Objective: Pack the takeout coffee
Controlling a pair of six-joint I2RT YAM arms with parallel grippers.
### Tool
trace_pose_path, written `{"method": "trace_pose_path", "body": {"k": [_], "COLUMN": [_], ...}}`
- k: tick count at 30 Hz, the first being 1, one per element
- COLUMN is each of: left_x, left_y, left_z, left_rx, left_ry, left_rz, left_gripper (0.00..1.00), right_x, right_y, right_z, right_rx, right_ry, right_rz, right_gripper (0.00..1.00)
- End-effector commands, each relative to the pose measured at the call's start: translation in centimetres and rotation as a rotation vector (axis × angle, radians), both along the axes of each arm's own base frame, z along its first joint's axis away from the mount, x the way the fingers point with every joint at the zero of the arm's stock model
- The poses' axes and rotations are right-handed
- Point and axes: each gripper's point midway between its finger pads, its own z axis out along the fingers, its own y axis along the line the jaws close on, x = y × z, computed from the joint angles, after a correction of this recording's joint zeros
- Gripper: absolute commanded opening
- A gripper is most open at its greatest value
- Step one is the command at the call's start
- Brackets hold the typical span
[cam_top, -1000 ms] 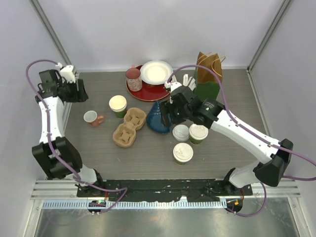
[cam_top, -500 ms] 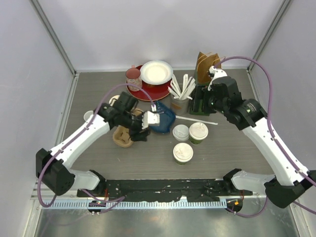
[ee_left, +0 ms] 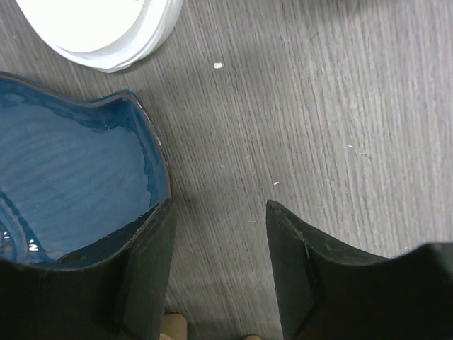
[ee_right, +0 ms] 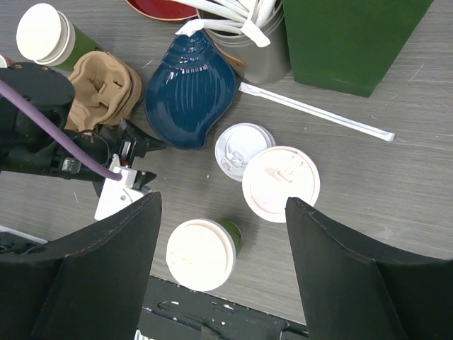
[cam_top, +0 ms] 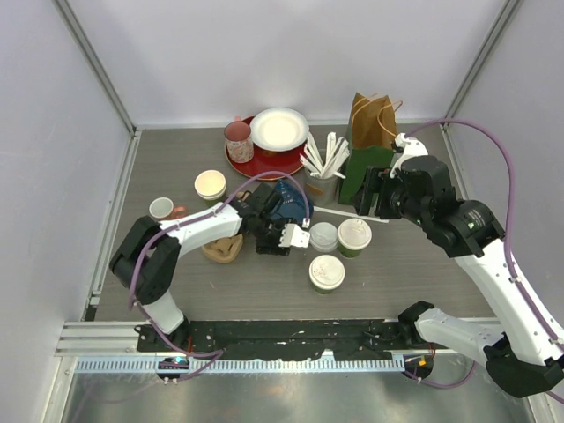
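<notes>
Viewing the surface (cam_top: 397,278) from above, you see three green paper cups, all upright on it. Two carry white sip lids. The far lidded cup (cam_top: 354,235) stands right of centre. The near lidded cup (cam_top: 326,272) stands nearer and slightly left, apart from the first. A loose lid (cam_top: 322,235) lies flat just beside the left side of the far lidded cup. The open cup (cam_top: 210,186), cream inside, stands left of centre and farther back.

Between the open cup and the lidded pair lie a brown cardboard carrier (cam_top: 222,251) and a blue shell-shaped dish (cam_top: 286,201). All three cups stand outside the carrier.

Your left tool (ee_left: 219,212) sits low over the surface at the near edge of the dish, with the arm crossing above the carrier. Its fingers (ee_left: 145,276) are spread. One meets the dish rim, and only bare surface shows in the gap.

Your right tool (ee_right: 223,205) hangs high, looking down on the lidded cups, beside a green bag (ee_right: 347,39) at the far right. Its fingers stand wide apart with nothing between them.
</notes>
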Motion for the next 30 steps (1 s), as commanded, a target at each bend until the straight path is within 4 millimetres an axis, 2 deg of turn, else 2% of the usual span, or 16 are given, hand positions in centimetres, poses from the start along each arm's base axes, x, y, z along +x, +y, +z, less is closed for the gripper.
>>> {"method": "trace_pose_path", "body": {"k": [1, 2, 8, 14, 17, 18, 20, 21, 23, 30], "left_x": [2.7, 2.9, 5.1, 5.9, 7.5, 7.8, 8.4, 8.6, 8.6, 9.5], "left_y": [-0.9, -0.9, -1.5, -0.6, -0.7, -0.4, 0.0, 0.3, 1.6, 6.7], "left_z": [1.1, 0.5, -0.3, -2.6, -2.7, -2.8, -2.9, -2.9, -3.1, -3.6], "left_rx": [-0.005, 0.009, 0.018, 0.085, 0.09, 0.109, 0.12, 0.122, 0.14, 0.204], "left_ry": [-0.146, -0.145, -0.193, -0.191, -0.223, -0.224, -0.203, -0.192, -0.164, -0.121], "left_rz": [-0.077, -0.07, -0.021, 0.039, 0.116, 0.138, 0.198, 0.216, 0.25, 0.348], "left_gripper": [0.56, 0.55, 0.51, 0.42, 0.33, 0.24, 0.13, 0.06, 0.01, 0.0], "right_x": [-0.6, -0.7, -0.6, -0.3, -0.1, -0.1, 0.0, 0.1, 0.2, 0.4], "right_y": [0.0, 0.0, 0.7, 0.9, 1.2, 1.2, 1.3, 1.4, 1.5, 1.7], "right_z": [0.3, 0.3, -0.4, -0.9, -0.8, -0.8, -0.7, -0.8, -0.7, -0.8], "right_rx": [0.03, 0.032, 0.028, 0.023, 0.032, 0.034, 0.036, 0.035, 0.034, 0.033], "right_ry": [-0.002, -0.003, 0.028, 0.039, 0.039, 0.036, 0.036, 0.04, 0.039, 0.043], "right_rz": [-0.002, 0.001, 0.028, 0.031, 0.033, 0.033, 0.035, 0.037, 0.04, 0.042], "right_gripper": [0.76, 0.76, 0.76, 0.76, 0.76, 0.76, 0.76, 0.76, 0.76, 0.76]}}
